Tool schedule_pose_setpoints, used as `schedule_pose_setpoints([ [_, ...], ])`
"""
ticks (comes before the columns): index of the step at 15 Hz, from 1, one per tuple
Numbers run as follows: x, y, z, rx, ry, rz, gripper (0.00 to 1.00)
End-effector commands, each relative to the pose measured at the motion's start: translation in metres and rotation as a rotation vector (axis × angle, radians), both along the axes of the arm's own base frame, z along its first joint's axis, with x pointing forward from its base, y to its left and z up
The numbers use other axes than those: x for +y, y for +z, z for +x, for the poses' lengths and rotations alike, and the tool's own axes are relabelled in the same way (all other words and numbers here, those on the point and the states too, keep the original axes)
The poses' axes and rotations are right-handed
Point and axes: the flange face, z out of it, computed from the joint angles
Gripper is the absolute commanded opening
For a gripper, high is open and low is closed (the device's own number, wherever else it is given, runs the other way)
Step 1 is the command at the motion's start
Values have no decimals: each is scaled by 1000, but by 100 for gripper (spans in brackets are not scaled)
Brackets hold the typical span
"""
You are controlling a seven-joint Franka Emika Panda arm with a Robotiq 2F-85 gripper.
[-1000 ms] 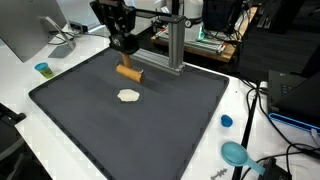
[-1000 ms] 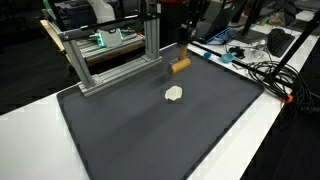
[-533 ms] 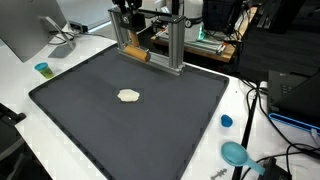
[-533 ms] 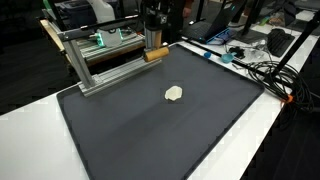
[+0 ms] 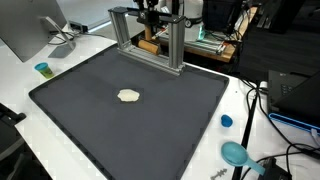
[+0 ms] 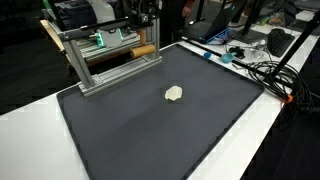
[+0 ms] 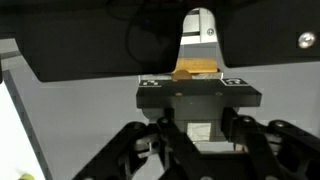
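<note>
My gripper (image 5: 148, 28) is shut on a brown wooden roller (image 5: 150, 44) and holds it at the aluminium frame (image 5: 176, 45) at the far edge of the black mat (image 5: 130, 135). In an exterior view the gripper (image 6: 144, 32) hangs over the roller (image 6: 143, 49), right at the frame (image 6: 100, 36). In the wrist view the roller (image 7: 195, 70) shows past the gripper (image 7: 195, 82) body. A small white lump (image 5: 128, 95) lies alone on the mat and also shows in an exterior view (image 6: 174, 93).
A small blue cup (image 5: 42, 69) and a monitor (image 5: 25, 30) stand off one side of the mat. A blue cap (image 5: 227, 121), a teal object (image 5: 236, 153) and cables (image 6: 262, 70) lie off another side.
My gripper has carried the brown roller from high above the mat near the white lump, mostly level, to the aluminium frame. The white lump has not moved.
</note>
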Motion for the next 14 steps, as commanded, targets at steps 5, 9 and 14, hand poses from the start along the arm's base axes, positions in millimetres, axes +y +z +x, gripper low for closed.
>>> schedule_pose_setpoints([
  [5, 2, 28, -15, -65, -11, 15, 21],
  [9, 5, 43, -25, -62, 1, 1, 21],
  [14, 9, 38, -45, 15, 42, 18, 21],
])
